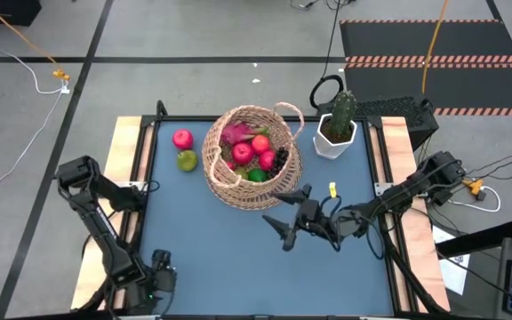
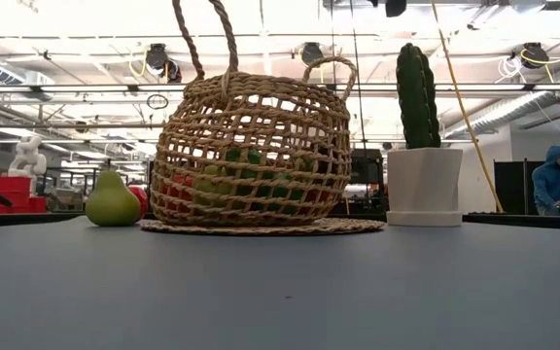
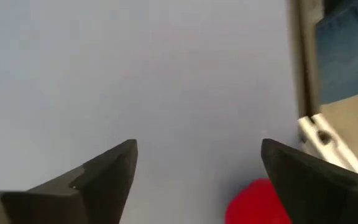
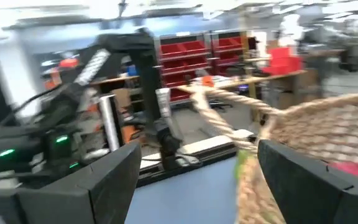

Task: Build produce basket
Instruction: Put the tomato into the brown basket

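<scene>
Right gripper (image 1: 293,224) high over the blue mat, just beside the basket (image 1: 252,156) on its near side, fingers spread with nothing between them. Left gripper (image 1: 160,283) moving well apart from the basket at the near left corner of the table (image 1: 123,160), fingers (image 3: 104,171) also spread and empty.

From above only: inside the basket, a pink dragon fruit (image 1: 235,134), red apples (image 1: 243,153), a dark grape bunch (image 1: 280,160) and a green lime (image 1: 256,175). Outside, just left of the basket, a red apple (image 1: 182,139) with a green pear (image 1: 187,160) next to it. To the basket's right, a potted cactus (image 1: 338,123) in a white pot.

From table height: basket upright on a flat woven base, produce only dimly visible through the weave; green pear (image 2: 113,201) beside it, the outside apple mostly hidden behind the pear. Neither gripper in this view.

Right wrist view: basket rim and rope handle (image 4: 229,106) close ahead, the other arm farther off. Left wrist view: bare mat, a red blur (image 3: 257,202) near one finger, the table's wooden edge (image 3: 340,137).

Blue mat over a wood-edged table; grey floor with cables and striped hazard matting beyond. Behind, a workshop with red bins, and a person in a blue hooded top (image 2: 552,180) far right of the cactus.
</scene>
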Tool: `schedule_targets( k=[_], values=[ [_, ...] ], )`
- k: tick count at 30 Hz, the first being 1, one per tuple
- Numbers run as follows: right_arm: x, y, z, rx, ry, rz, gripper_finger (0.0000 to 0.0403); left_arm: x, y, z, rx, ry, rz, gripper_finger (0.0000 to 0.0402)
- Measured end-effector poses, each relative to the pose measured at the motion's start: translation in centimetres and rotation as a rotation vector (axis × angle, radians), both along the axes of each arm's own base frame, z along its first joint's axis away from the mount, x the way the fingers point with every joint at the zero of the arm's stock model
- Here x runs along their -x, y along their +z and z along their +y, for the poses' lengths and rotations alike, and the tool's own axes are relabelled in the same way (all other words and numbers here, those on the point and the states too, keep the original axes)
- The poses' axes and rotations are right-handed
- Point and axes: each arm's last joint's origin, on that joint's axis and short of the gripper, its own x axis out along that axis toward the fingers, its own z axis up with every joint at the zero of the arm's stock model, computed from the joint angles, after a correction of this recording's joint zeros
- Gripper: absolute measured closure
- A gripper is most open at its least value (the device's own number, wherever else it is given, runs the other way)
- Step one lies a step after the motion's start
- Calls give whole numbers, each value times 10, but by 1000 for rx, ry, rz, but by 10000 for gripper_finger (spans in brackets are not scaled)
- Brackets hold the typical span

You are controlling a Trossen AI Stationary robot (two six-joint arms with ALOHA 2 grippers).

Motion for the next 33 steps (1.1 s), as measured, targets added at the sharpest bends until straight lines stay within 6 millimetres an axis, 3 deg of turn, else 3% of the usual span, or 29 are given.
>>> schedule_targets(
  k=[7,20,26,33],
  values=[
    [-1,0,4,18,140,-9,85,2,-1,3,71,102,235,15],
    [-1,-8,6,-34,156,49,85,28,-1,-9,17,21,98,9],
    [-1,-24,6,-142,151,166,85,32,-1,-11,28,27,114,9],
    [-1,-18,6,-149,156,110,85,36,0,-13,44,54,157,9]
  ],
)
